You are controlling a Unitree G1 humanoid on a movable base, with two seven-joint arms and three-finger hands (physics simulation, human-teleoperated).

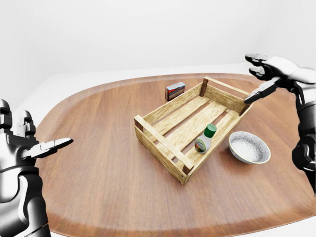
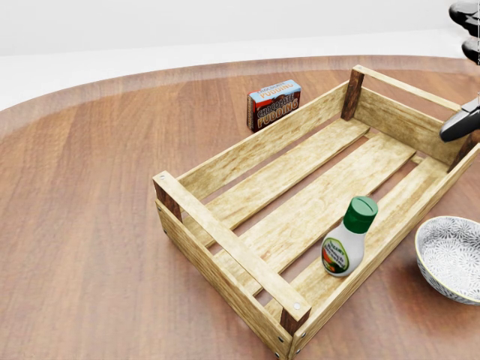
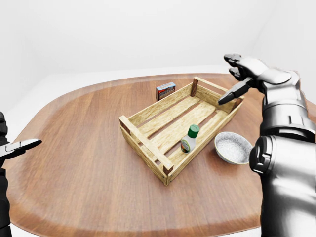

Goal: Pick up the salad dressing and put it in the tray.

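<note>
The salad dressing (image 2: pixel 348 239), a white bottle with a green cap, stands slightly tilted on the slats inside the wooden tray (image 2: pixel 225 247), near its lower right wall. Nothing holds it. My right hand (image 1: pixel 263 74) is raised high above the tray's far right corner, fingers spread open and empty. In the head view only its fingers (image 2: pixel 463 120) show at the right edge. My left hand (image 1: pixel 37 144) hovers open at the left edge of the left-eye view, far from the tray.
A chocolate pudding box (image 2: pixel 274 104) stands just above the tray's long wall in the head view. A patterned grey bowl (image 2: pixel 452 258) sits to the right of the tray, close to the bottle. The brown wooden table (image 1: pixel 98 163) ends in a rounded edge.
</note>
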